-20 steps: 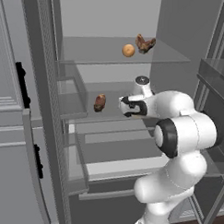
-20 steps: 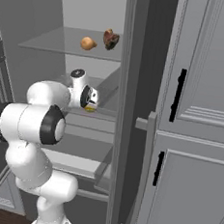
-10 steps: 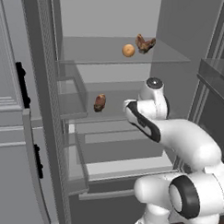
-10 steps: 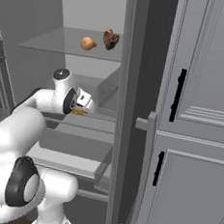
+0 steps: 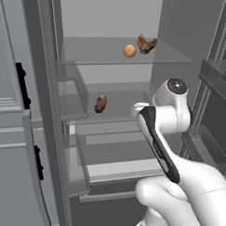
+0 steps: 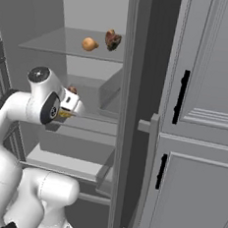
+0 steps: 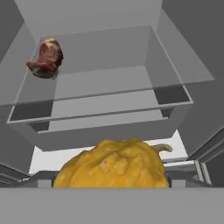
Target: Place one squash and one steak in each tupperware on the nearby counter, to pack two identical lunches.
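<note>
Gripping a yellow squash [image 7: 111, 164], my hand [image 6: 69, 112] sits inside the open fridge at the level of the middle shelf. In the hand view the squash fills the space right at my fingertips, lumpy, with a short curled stem pointing to the right; in the right base view a bit of the same yellow shows under the hand, so my jaws stand wide around it.

Ahead of my hand and off to the left, a steak [image 7: 45, 58] lies on the middle shelf [image 7: 105, 81], well apart from the squash I carry. The left base view shows that same steak [image 5: 101, 103] on that shelf, to the left of my arm.

Above my hand, on the top shelf [image 5: 103, 51], the orange squash [image 5: 129, 51] and the other steak [image 5: 146, 43] sit just beside each other, the steak farther right and deeper in. From the right base view the pair appears again, squash [image 6: 89, 44] on the left, steak [image 6: 112, 39] on the right.

Below my hand a drawer [image 7: 105, 127] stands pulled out a little. Grey cabinet doors with black handles [image 6: 179, 96] stand to the right of the fridge.
</note>
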